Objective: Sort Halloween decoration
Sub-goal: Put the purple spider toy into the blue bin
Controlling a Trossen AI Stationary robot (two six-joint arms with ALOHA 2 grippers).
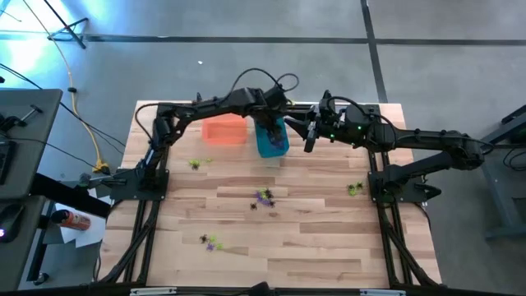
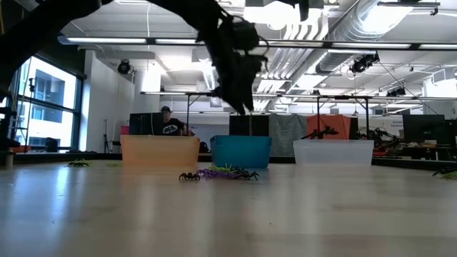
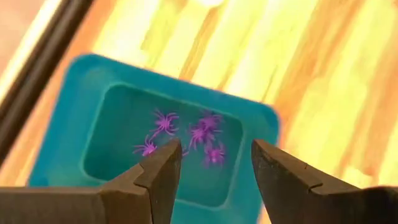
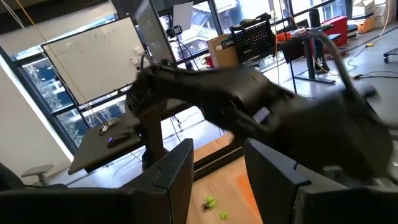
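Halloween decoration pieces, five purple spiders point(image 3: 186, 138), lay on the floor of the teal bin point(image 3: 74, 112), directly beneath the left gripper point(image 3: 214, 171), whose fingers stood apart with nothing between them. That gripper hung above the teal bin near the table's far edge, with the orange bin point(image 1: 223, 130) just beside it. The right gripper point(image 4: 217, 171) hovered close by on the other side of the teal bin, its fingers parted and empty. Farther out on the wooden table point(image 1: 312, 238), a purple and black cluster point(image 1: 264, 198) lay near the middle, and yellow-green pieces point(image 1: 355, 189) sat well apart toward the edges.
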